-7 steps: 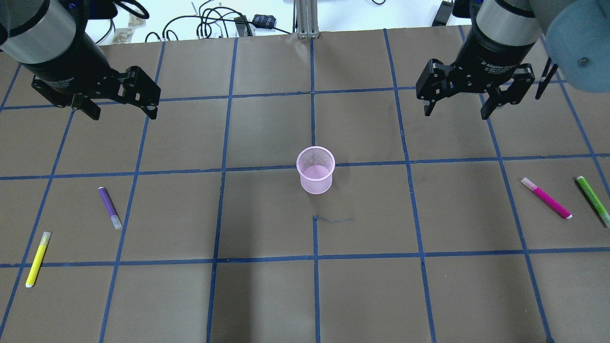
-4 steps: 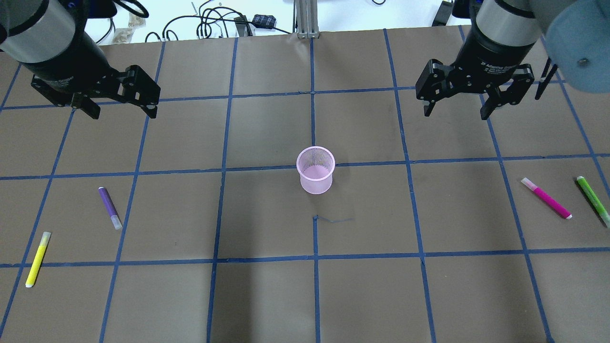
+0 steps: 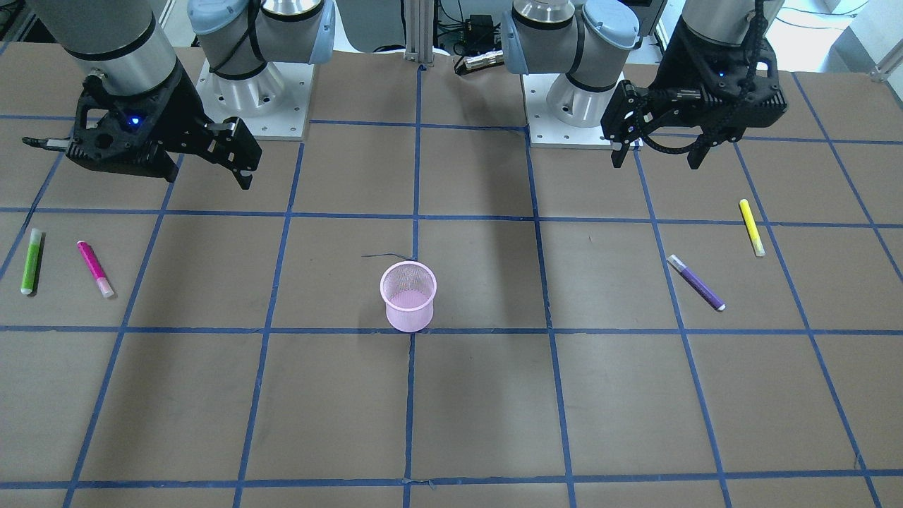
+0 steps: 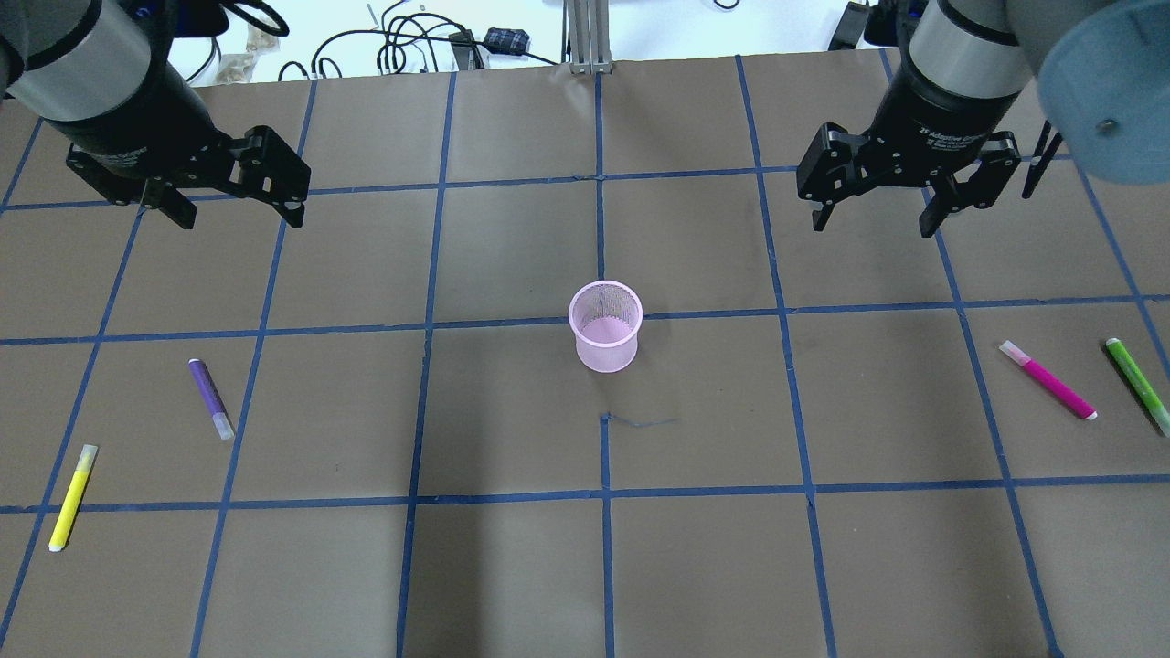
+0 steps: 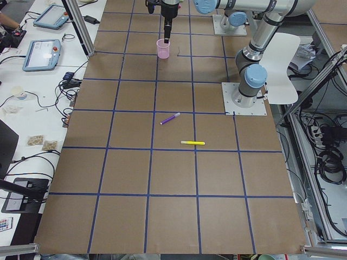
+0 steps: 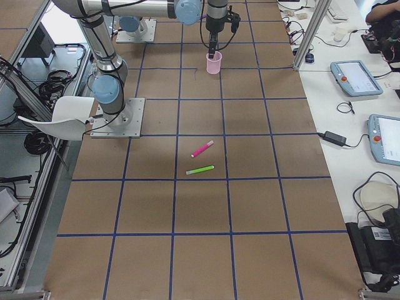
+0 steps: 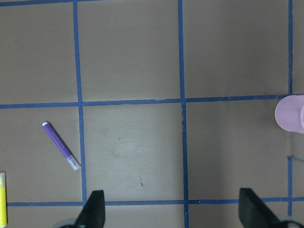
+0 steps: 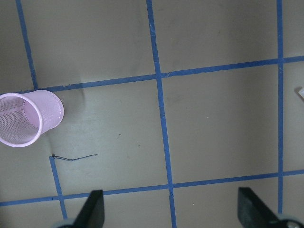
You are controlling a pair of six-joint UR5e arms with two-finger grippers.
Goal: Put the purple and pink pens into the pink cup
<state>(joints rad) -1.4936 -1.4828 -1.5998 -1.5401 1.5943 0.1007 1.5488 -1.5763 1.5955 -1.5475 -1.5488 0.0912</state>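
The pink mesh cup (image 4: 604, 326) stands upright and empty at the table's middle; it also shows in the front view (image 3: 408, 296). The purple pen (image 4: 210, 398) lies flat on the left half, seen in the left wrist view (image 7: 61, 146) too. The pink pen (image 4: 1047, 379) lies flat on the right half (image 3: 94, 269). My left gripper (image 4: 238, 217) is open and empty, high above the table, beyond the purple pen. My right gripper (image 4: 871, 227) is open and empty, high above the table, beyond and left of the pink pen.
A yellow pen (image 4: 72, 497) lies near the left edge, in front of the purple pen. A green pen (image 4: 1137, 384) lies just right of the pink pen. Cables (image 4: 411, 46) and an aluminium post (image 4: 585, 37) sit past the far edge.
Both arms have shifted only slightly. Both grippers stay open. The cup and the pens have not moved.
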